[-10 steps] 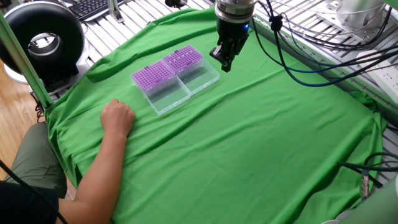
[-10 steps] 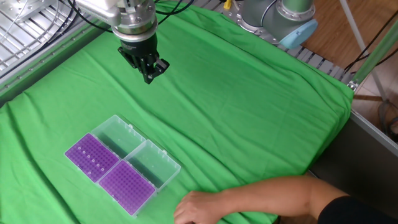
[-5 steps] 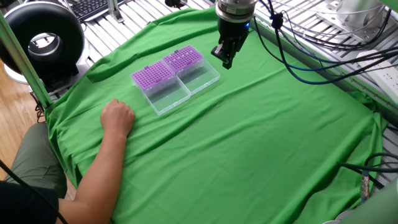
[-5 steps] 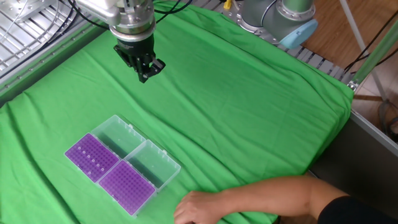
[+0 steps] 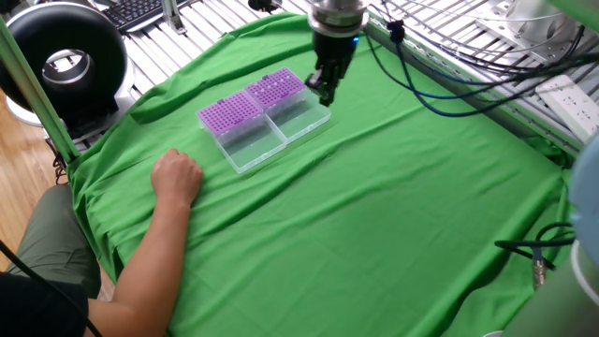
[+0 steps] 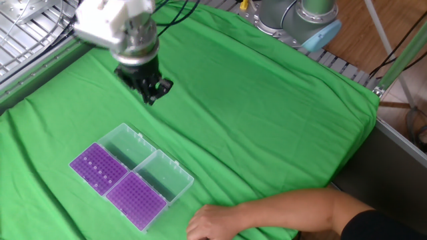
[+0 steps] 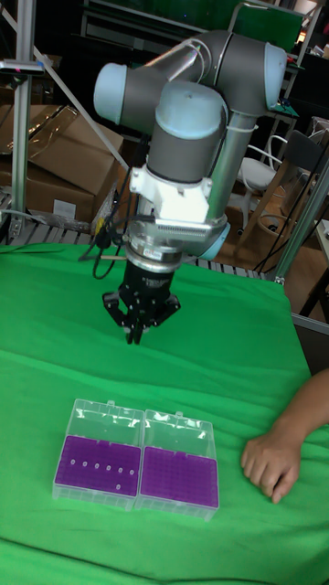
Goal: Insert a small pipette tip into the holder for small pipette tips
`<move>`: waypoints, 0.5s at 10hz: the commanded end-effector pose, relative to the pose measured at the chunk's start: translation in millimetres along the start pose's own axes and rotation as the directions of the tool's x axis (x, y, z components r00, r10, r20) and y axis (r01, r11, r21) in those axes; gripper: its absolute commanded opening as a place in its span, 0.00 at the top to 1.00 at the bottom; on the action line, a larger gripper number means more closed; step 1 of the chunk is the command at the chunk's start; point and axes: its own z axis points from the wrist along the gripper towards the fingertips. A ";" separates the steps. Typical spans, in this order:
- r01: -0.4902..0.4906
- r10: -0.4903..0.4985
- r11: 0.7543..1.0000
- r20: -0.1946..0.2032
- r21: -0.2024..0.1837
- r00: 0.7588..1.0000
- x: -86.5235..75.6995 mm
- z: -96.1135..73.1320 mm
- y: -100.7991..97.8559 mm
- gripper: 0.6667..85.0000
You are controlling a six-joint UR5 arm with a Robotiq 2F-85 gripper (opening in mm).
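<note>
Two clear boxes with purple tip racks lie side by side on the green cloth, lids open. One rack shows a few pale dots. The other rack looks evenly filled with fine holes. I cannot tell which one is the holder for small tips. My gripper hangs above the cloth just beyond the open lids, pointing down, fingers slightly open. Any small pipette tip between them is too small to make out.
A person's hand rests on the cloth beside the evenly filled rack. Cables trail from the arm over the table's far edge. A round black device stands off the table corner.
The gripper has travelled over the cloth toward the two boxes and now hangs close to their open lids. The boxes and the hand have stayed put.
</note>
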 end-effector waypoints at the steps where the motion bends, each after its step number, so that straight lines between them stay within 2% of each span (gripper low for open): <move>1: -0.030 0.030 0.999 -0.014 -0.028 0.999 -3.3 -7.0 24.5 0.79; 2: -0.107 0.106 0.993 -0.019 -0.054 0.994 -3.3 -7.3 31.6 0.80; 3: -0.181 0.180 0.982 -0.021 -0.048 0.983 -3.6 -7.2 30.3 0.82; 4: -0.233 0.233 0.972 -0.018 -0.005 0.972 -2.4 -6.9 19.5 0.90; 5: -0.260 0.260 0.965 0.015 0.028 0.966 -8.8 -7.0 9.1 0.94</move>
